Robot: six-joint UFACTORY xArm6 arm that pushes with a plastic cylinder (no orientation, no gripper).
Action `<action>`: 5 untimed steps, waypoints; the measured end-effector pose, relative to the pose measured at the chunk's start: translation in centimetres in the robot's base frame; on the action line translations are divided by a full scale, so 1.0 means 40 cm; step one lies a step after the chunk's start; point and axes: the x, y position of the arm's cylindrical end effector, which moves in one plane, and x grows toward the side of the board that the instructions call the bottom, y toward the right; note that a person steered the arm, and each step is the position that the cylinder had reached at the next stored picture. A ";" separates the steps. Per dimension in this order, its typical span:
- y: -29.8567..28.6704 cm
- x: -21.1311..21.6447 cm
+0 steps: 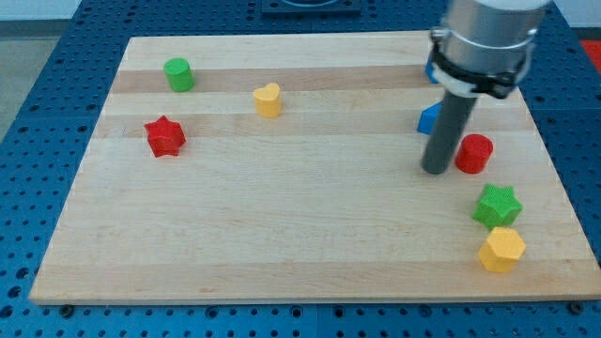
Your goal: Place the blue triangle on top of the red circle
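The blue triangle [429,118] lies at the view's right, partly hidden behind my rod. The red circle [474,153] sits just right of and below it. My tip [436,171] rests on the board, just below the blue triangle and just left of the red circle, close to both. Another blue block [432,71] shows only as a sliver behind the arm's body near the view's top right.
A green star [496,205] and a yellow hexagon [501,249] lie at the lower right. A green cylinder [178,74], a yellow heart [268,99] and a red star [165,136] lie at the upper left. The wooden board [282,235] ends near the right blocks.
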 end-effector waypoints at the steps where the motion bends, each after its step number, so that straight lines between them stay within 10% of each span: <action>1: -0.070 -0.024; 5: 0.000 -0.155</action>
